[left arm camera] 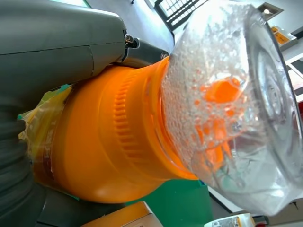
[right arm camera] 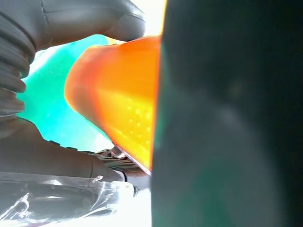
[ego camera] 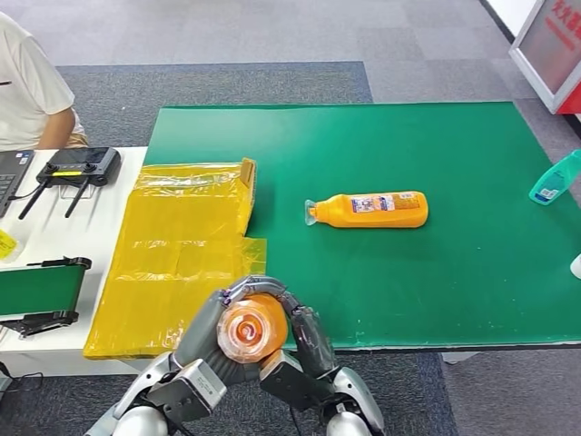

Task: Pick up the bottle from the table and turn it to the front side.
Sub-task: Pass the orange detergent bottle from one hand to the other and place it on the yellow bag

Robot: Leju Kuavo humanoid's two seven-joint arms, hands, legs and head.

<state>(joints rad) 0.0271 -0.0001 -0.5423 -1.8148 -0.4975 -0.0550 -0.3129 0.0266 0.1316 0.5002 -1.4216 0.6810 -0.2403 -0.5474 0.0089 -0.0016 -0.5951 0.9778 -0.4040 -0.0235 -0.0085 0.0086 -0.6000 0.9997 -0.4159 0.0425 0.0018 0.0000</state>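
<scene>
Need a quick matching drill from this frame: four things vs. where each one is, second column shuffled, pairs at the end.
Things:
1. held orange bottle
2. lying orange bottle
3. teal bottle
4. yellow bags

Places:
A. right edge of the green mat
B. middle of the green mat, on its side
C. between the left hand and right hand, cap toward the camera
D. left side of the green mat

Pairs: 1-C, 2-B, 3-A, 4-D

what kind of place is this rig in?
Probably a lab or demo room set up for robot trials, not a home. A green mat covers the worktable, a laptop and a controller with antennas sit beside a seated person, and the floor is grey carpet tile.
</scene>
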